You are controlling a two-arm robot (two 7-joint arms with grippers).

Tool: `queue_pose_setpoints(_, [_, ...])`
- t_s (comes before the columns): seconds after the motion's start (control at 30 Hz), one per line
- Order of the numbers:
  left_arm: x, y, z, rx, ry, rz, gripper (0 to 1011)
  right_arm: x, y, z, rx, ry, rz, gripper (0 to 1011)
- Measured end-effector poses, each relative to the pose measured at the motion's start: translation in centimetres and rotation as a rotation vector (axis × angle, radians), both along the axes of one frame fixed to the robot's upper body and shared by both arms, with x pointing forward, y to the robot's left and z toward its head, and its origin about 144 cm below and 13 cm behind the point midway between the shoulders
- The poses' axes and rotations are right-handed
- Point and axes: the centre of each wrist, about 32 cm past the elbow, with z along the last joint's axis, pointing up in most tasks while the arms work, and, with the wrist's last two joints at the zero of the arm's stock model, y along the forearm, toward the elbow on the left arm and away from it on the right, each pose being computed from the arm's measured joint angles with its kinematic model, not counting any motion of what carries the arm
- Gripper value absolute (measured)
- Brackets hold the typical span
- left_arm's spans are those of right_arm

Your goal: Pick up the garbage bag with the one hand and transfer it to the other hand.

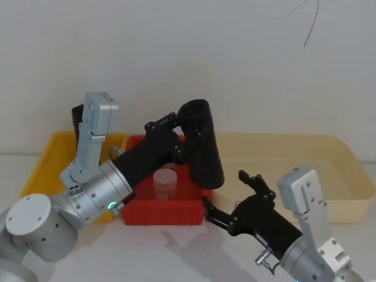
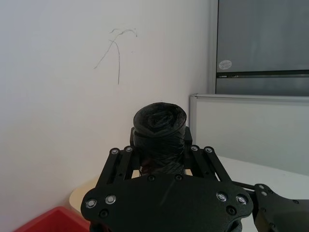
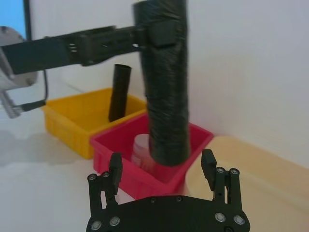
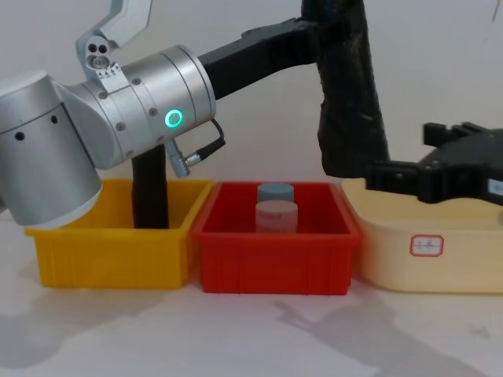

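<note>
The garbage bag (image 1: 202, 144), a thick crinkled black roll, hangs nearly upright above the red bin (image 1: 164, 214). My left gripper (image 1: 188, 126) is shut on its upper part, and the left wrist view shows the roll's top end (image 2: 159, 123) sticking out between the fingers. My right gripper (image 1: 226, 191) stands open at the bag's lower end, reaching in from the right. In the right wrist view the bag (image 3: 164, 96) stands just ahead of the spread fingertips (image 3: 116, 162). The chest view shows one right finger (image 4: 385, 173) overlapping the bag's (image 4: 350, 94) bottom; I cannot tell whether they touch.
A slim smooth black tube (image 4: 149, 188) stands in the yellow bin (image 4: 110, 251) at the left. The red bin (image 4: 275, 259) holds two small jars (image 4: 277, 216). A wide cream tray (image 4: 424, 243) sits at the right. A white wall is close behind.
</note>
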Motion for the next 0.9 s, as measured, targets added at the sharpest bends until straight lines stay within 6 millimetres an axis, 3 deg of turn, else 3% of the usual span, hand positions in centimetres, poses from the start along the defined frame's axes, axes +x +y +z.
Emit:
queue_pose_setpoints(0.47, [0.0, 0.0, 0.0, 0.0, 0.001, 0.0, 446, 1.0, 1.2, 0.8, -0.042, -0.018, 0.029, 1001])
queue_pose_setpoints(0.9, [0.0, 0.0, 0.0, 0.0, 0.001, 0.0, 446, 1.8, 1.1, 1.0, -0.053, -0.034, 0.004, 1001])
